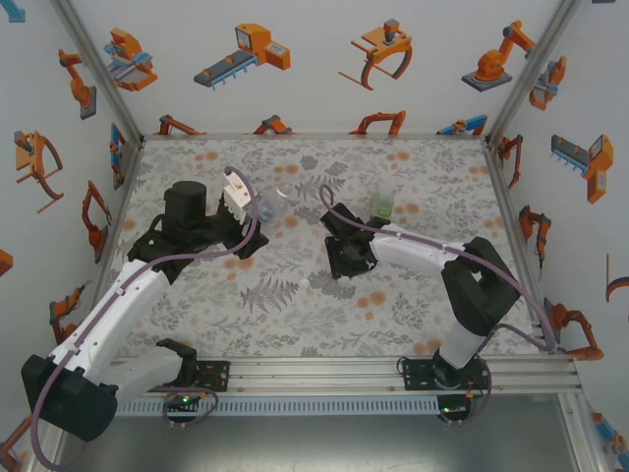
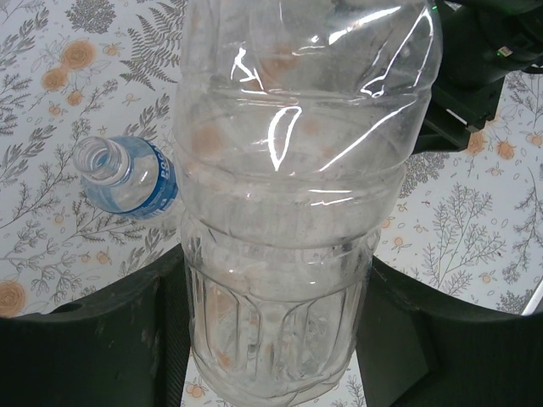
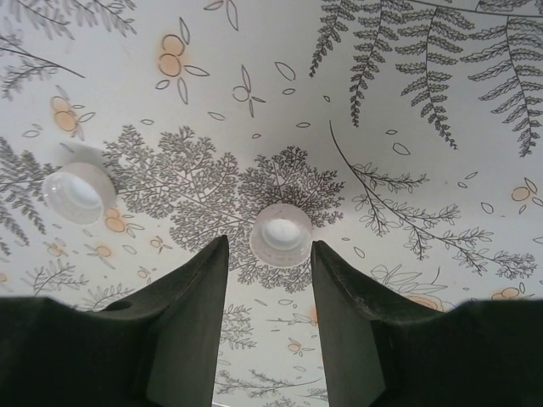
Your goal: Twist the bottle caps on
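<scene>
My left gripper (image 2: 276, 339) is shut on a colourless see-through bottle (image 2: 288, 212), its dark fingers (image 2: 93, 348) pressed on both sides of the ribbed lower body. To the left of it is an uncapped blue-labelled bottle (image 2: 127, 178) on the table. A green-tinted bottle (image 1: 381, 204) stands at the back right. My right gripper (image 3: 269, 246) points down at the table, open. A whitish cap (image 3: 281, 233) lies on the cloth just past the fingertips, in line with the gap and untouched. A second cap (image 3: 78, 192) lies further left. In the top view the left gripper (image 1: 254, 211) sits mid-left and the right gripper (image 1: 346, 264) at centre.
A flower-and-fern patterned cloth (image 1: 275, 315) covers the table. White walls with orange robot stickers (image 1: 246, 54) close the back and both sides. The dark body of the right arm (image 2: 475, 68) is close behind the held bottle.
</scene>
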`<state>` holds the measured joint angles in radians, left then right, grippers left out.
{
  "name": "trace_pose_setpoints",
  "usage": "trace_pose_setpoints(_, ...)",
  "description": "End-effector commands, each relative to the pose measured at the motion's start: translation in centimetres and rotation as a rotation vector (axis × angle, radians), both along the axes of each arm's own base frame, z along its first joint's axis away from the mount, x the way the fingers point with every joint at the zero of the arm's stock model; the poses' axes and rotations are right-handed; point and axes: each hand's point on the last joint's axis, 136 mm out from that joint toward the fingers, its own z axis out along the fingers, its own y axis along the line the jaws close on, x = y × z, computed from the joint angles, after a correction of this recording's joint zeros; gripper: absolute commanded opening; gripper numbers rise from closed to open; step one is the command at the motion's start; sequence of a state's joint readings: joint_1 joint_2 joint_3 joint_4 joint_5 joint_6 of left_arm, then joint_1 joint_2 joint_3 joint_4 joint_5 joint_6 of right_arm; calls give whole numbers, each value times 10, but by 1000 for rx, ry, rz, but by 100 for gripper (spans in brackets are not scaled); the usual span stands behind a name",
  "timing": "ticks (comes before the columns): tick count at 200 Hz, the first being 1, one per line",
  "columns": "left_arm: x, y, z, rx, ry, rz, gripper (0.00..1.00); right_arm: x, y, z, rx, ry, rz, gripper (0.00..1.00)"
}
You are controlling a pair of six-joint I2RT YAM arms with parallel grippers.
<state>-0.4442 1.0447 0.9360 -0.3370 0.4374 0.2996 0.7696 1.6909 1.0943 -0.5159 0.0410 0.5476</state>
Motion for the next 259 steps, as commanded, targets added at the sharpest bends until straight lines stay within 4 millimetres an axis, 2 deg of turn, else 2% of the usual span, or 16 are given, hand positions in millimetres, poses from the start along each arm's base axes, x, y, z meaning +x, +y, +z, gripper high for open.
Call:
trace_pose_setpoints(1, 1, 0, 11, -12, -18, -1, 1, 1, 3, 12, 18, -9, 11, 43)
trace_pose_setpoints(49, 1, 1, 12, -11, -21, 1, 1, -2, 1, -7, -8, 28, 1, 43)
trace_pose_setpoints(216, 1, 1, 11, -10, -18, 2, 1, -9, -4, -29, -28, 70, -12, 43)
trace_pose_setpoints(259, 1, 0, 11, -8, -18, 1, 1, -11, -1, -36, -2, 79, -26, 36)
